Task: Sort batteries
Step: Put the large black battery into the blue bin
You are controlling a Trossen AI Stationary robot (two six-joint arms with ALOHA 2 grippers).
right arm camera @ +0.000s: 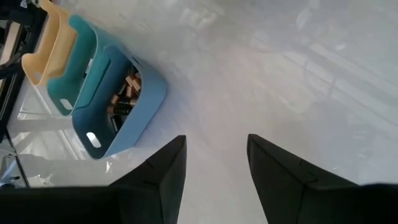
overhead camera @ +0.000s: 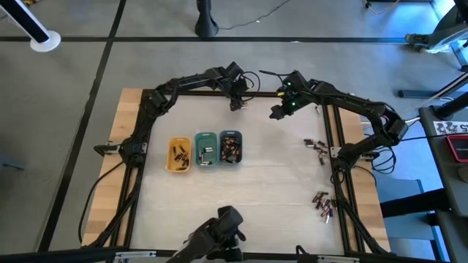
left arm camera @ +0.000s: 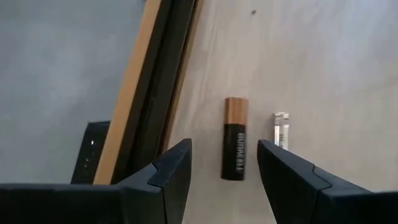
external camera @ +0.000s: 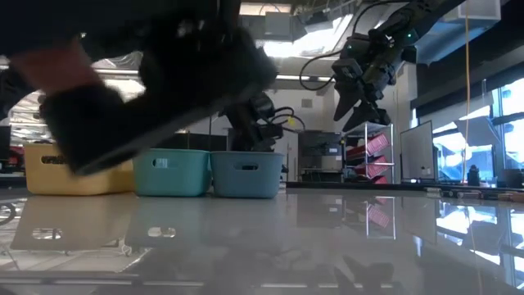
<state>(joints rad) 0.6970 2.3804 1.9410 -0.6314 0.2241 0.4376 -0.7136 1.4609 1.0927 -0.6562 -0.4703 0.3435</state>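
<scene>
Left gripper (overhead camera: 238,104) sits at the far edge of the table, about 12 o'clock from the three trays. Its fingers (left arm camera: 171,171) are spread, nothing between them touching. In the left wrist view a copper-topped black battery (left arm camera: 236,138) lies on the bare table in line with the gap between the fingers, a small silvery battery (left arm camera: 281,129) just beside it, apart. The dark frame rail (left arm camera: 165,81) runs close alongside.

Right gripper (overhead camera: 278,112) hangs above the table at roughly 1 o'clock from the trays, raised well clear of the surface in the low view. Fingers (right arm camera: 163,174) parted, empty; below it only bare table (right arm camera: 298,74).

Trays in a row near the table centre, touching side by side: yellow tray (overhead camera: 178,155), green tray (overhead camera: 205,149), grey-blue tray (overhead camera: 230,147). Each holds some batteries.

Loose batteries: one cluster (overhead camera: 316,145) at about 3 o'clock from the trays by the right rail, another cluster (overhead camera: 322,204) at about 4 o'clock nearer the front edge
</scene>
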